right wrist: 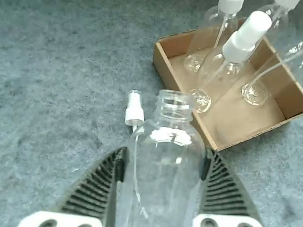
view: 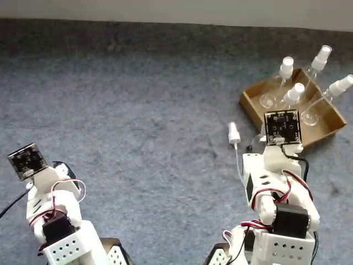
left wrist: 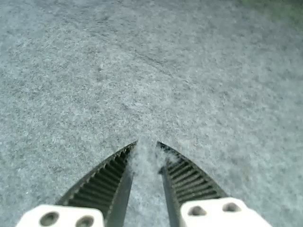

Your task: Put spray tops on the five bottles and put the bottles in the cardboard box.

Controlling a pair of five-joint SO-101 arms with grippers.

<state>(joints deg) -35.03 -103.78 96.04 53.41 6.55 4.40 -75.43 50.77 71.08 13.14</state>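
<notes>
My right gripper [right wrist: 164, 152] is shut on a clear bottle [right wrist: 163, 182] whose neck is open and bare. It holds the bottle well above the carpet, just in front of the cardboard box [right wrist: 166, 59]. A loose white spray top [right wrist: 134, 112] with its thin tube lies on the carpet beside the bottle's neck, also seen as the spray top [view: 234, 134] left of the box [view: 251, 99]. Several clear bottles with white spray tops [view: 286, 69] stand in the box. My left gripper [left wrist: 147, 144] rests over bare carpet, shut with only a narrow slit and nothing in it.
Grey carpet [view: 138, 110] covers the table. The left arm [view: 52, 190] sits at the near left, far from the box. The right arm's body [view: 278, 187] stands close in front of the box.
</notes>
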